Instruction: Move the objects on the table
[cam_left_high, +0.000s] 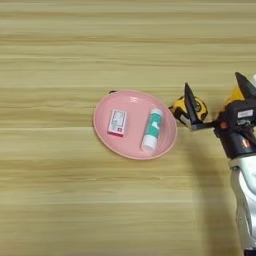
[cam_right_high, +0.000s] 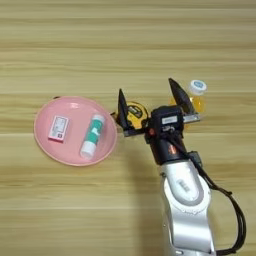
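Spread wide and released, the black two-fingered pincer (cam_right_high: 150, 111) is held over the yellow-black tape measure (cam_right_high: 136, 113), lying on the light wooden worktop (cam_right_high: 128, 45) just beside the round pink plate (cam_right_high: 46, 150) at its 3 o'clock. A knock could be given to the small orange-drink bottle with white cap (cam_right_high: 196, 95) at the pincer's 2 o'clock, or to the plate rim, if the fingers were lowered off-centre.

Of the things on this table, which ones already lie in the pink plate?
The white tube with green label and a small white-and-red box lie in the pink plate; the tape measure and orange-drink bottle sit on bare wood.
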